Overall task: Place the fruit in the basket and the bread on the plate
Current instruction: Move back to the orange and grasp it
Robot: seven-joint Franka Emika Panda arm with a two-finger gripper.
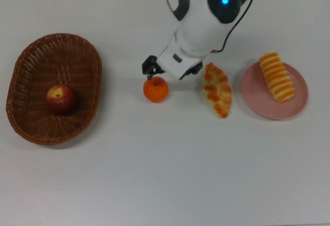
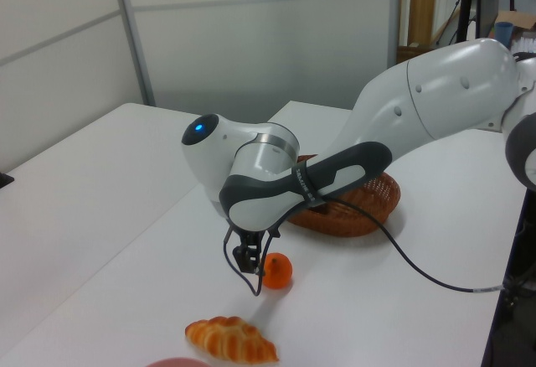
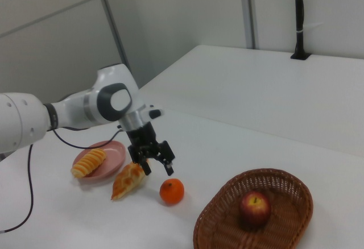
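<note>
The hand [image 3: 155, 162] is carried low over the table [image 1: 170, 174], its two fingers spread apart with nothing between them; in the right view both fingertips are seen clear of everything and pointing down. No object is touched.

The mandarin [image 1: 155, 89] lies just below and beside the hand, nearest of all the task's things, resting on the table and apart from the fingers. It is judged to be light, round and fairly firm, with a smooth skin that may roll or slip if it is pinched off-centre. A hold across its widest part, with the fingers lowered on opposite sides, is judged the safest, and the present opening looks wide enough for it, though that is only an estimate.

The braided loaf [image 1: 217, 89] lies on the table just on the hand's other side, to the top view's right, unplated. It is judged light and stiff enough to be lifted at its middle, across the narrow width.

Further out the same way, the ribbed loaf [image 1: 277, 76] is seen lying on the pink plate [image 1: 263, 107]. Well away from the hand on the mandarin's side, the wicker basket [image 1: 31, 128] is seen with the apple [image 1: 61, 99] inside it.
</note>
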